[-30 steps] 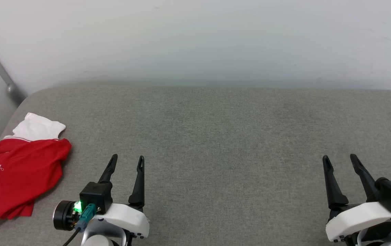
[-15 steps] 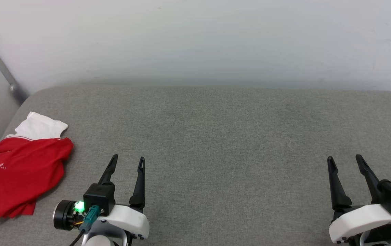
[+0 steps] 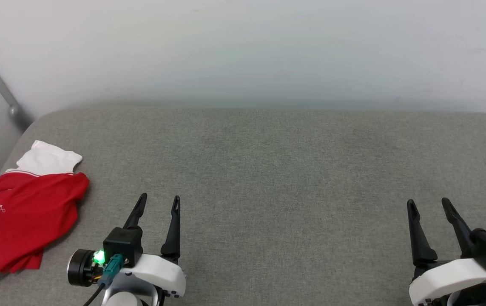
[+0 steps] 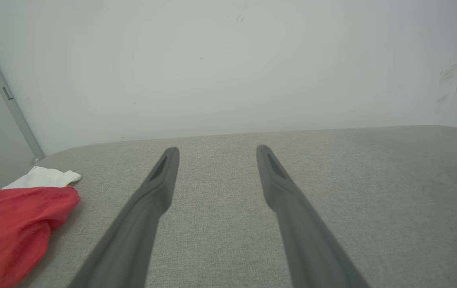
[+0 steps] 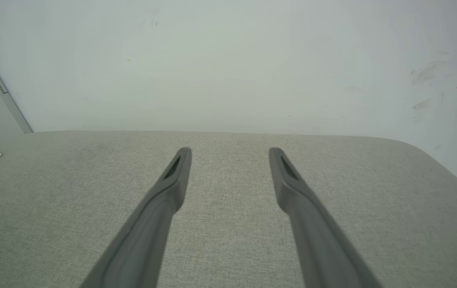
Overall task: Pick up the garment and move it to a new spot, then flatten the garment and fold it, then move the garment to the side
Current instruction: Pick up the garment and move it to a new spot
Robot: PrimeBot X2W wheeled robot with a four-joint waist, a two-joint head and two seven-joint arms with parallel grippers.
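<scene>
Crumpled red jersey T-shirt (image 3: pixel 21 212), white sleeve, lies left of left tool (image 3: pixel 159 197); that and right tool (image 3: pixel 427 202) are spread, empty. Best pinch a raised fold.

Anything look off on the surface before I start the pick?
Only the garment: it lies crumpled in a heap at the left edge of the grey surface, a white sleeve sticking out toward the wall. The left gripper and right gripper are open, touching nothing.

One red-and-white shirt (image 3: pixel 21 212), two pincers, left pincer (image 3: pixel 159 196) and right pincer (image 3: pixel 427 201), one grey padded tabletop (image 3: pixel 268 170), one white wall (image 3: pixel 243 46)
</scene>
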